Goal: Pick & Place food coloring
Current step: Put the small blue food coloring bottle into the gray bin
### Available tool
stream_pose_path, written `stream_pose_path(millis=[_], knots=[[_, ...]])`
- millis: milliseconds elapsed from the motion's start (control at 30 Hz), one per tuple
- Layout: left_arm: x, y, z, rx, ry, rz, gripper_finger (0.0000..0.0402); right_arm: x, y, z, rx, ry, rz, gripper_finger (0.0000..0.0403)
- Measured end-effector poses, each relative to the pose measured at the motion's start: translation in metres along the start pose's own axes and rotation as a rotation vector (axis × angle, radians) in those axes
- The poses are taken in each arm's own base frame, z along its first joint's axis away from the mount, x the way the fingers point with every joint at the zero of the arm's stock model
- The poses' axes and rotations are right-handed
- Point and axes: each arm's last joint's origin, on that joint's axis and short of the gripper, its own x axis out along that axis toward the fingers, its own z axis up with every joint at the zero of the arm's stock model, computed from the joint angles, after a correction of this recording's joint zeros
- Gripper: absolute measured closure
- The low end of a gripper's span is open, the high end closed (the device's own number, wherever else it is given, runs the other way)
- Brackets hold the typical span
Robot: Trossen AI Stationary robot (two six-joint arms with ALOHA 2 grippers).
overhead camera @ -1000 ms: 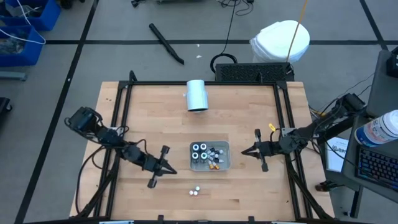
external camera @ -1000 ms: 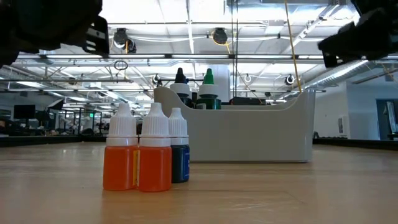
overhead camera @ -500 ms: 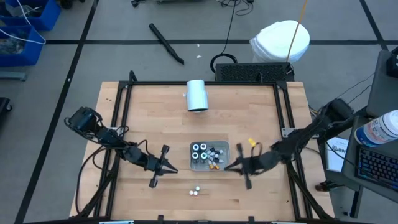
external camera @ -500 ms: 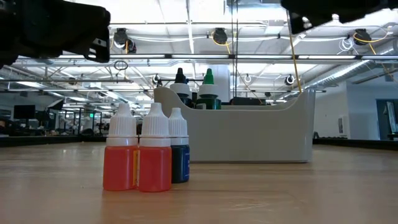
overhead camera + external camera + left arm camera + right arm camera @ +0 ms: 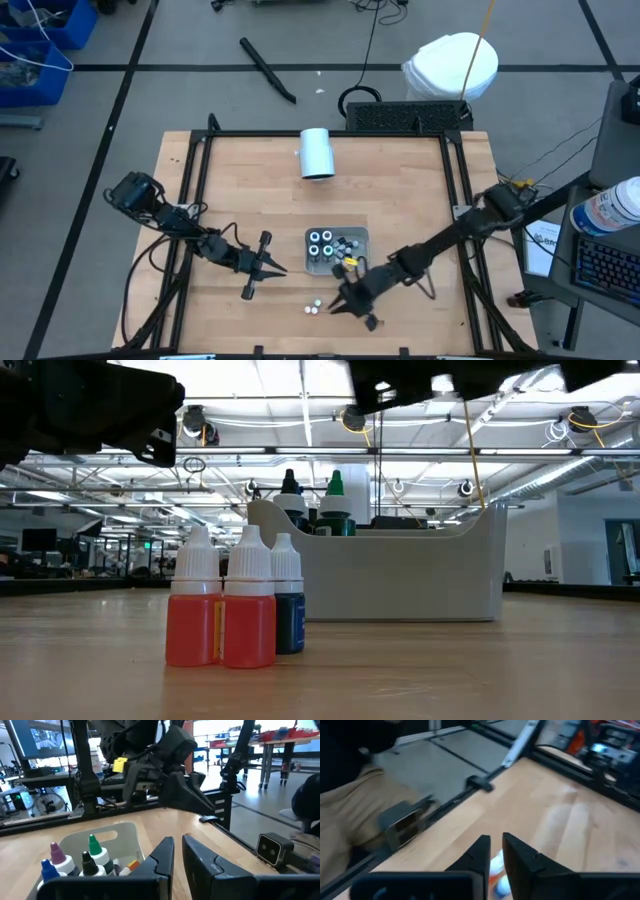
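Note:
Three loose food coloring bottles [image 5: 314, 307] stand upright on the wood near the table's near edge. In the low view [image 5: 247, 610] two are orange and one is dark blue, all white-capped. Several more bottles [image 5: 330, 245] stand in the grey tray [image 5: 366, 250], also seen in the left wrist view [image 5: 90, 857]. My right gripper [image 5: 333, 305] hovers just right of the loose bottles, slightly open; one orange bottle [image 5: 497, 867] shows past its fingertips [image 5: 496, 847]. My left gripper [image 5: 280, 272] waits left of the tray, slightly open.
A white cylinder [image 5: 316, 153] lies near the table's far edge. A black frame runs around the tabletop [image 5: 200, 180]. The tray's wall [image 5: 420, 575] stands behind the loose bottles. Bare wood lies right of the tray and along the near edge.
My right arm has swung from the table's right side toward the near edge and leftward, passing the tray and ending beside the loose bottles. The bottles have stayed put.

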Motion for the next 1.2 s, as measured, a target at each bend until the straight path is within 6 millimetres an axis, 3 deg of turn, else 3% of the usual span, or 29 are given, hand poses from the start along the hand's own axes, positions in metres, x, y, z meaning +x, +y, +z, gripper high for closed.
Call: stream_pose_path(millis=[167, 400, 800, 1000, 1200], knots=[[0.000, 0.000, 0.000, -0.002, 0.004, 0.000, 0.0355, 0.025, -0.017, 0.004, 0.022, 0.052, -0.003, 0.0337], [0.000, 0.000, -0.002, -0.020, 0.022, -0.002, 0.0355, 0.041, -0.021, -0.004, -0.009, 0.019, 0.151, 0.0310], [0.000, -0.001, -0.004, -0.016, 0.043, -0.008, 0.0355, 0.043, -0.020, -0.010, -0.046, 0.030, 0.119, 0.0219], [0.000, -0.001, -0.004, -0.015, 0.043, -0.008, 0.0355, 0.041, -0.021, -0.020, -0.012, 0.088, 0.008, 0.0209], [0.000, -0.001, -0.004, -0.015, 0.044, -0.008, 0.0355, 0.040, -0.020, -0.023, -0.013, 0.121, 0.018, 0.0214]])
